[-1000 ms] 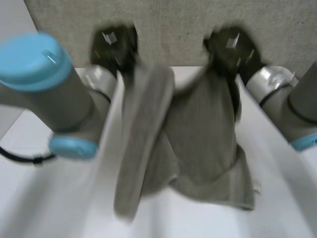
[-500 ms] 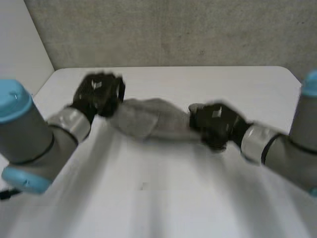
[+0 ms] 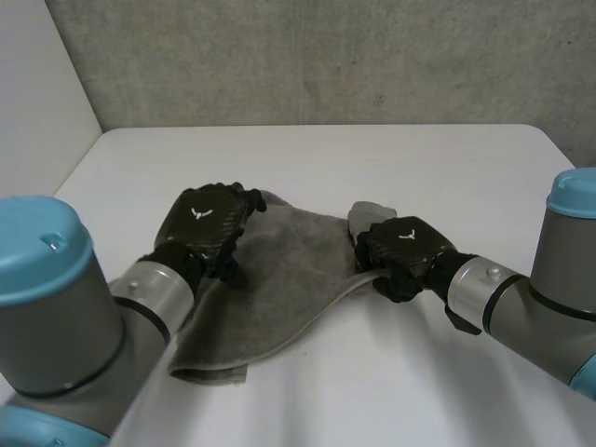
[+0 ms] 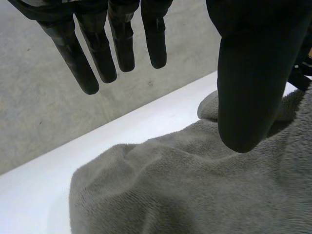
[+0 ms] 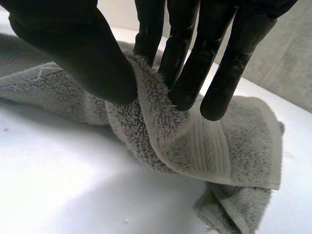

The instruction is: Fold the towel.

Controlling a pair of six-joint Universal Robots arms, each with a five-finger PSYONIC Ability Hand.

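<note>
1. At the left of the head view, the left hand hovers palm down above the far left part of the towel, close to its far edge.
2. In the left wrist view its fingers are straight and spread, held clear above the cloth. The thumb hangs well apart from them over the pile. Nothing is caught between them, so this hand is open and grasps nothing.
3. The towel, grey terry, lies rumpled on the white table between the two hands. Its long axis runs on a slant, from a near end by the left arm up to a far end at the right hand. The near end lies flat with a hemmed edge turned toward the robot. The far end is bunched and points away toward the right.
4. The right hand sits at that far right end, on the towel's right edge.
5. In the right wrist view its thumb and fingers press together on a raised fold of the hemmed edge, the cloth pinched between them. The rest of the towel trails on the table below.
</note>
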